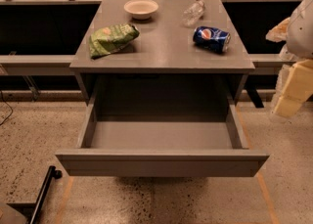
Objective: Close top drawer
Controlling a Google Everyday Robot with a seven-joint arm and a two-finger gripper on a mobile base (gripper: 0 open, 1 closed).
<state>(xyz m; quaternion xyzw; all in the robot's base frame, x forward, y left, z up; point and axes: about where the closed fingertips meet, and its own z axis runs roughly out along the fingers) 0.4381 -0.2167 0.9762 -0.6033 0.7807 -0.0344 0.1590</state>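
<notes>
Here's the top drawer (161,164), hanging well out of the desk (166,52) and towards the camera, low in the middle of the view. It's matte grey, wide and shallow, with a plain front panel and no handle. Its mouth faces up, and the smooth grey floor shows from side wall to side wall. The long front edge runs left to right across the view, with the side walls running back under the desk top.

On the desk, a white bowl (141,14) sits at the back with its pale inside showing. A clear bottle (193,12) lies beside it, a blue soda can (211,38) lies on its side, and there's a green snack bag (112,39) at left.

The hand (292,88) hangs at the far right edge, well apart from the drawer. I cannot tell how it's set.
</notes>
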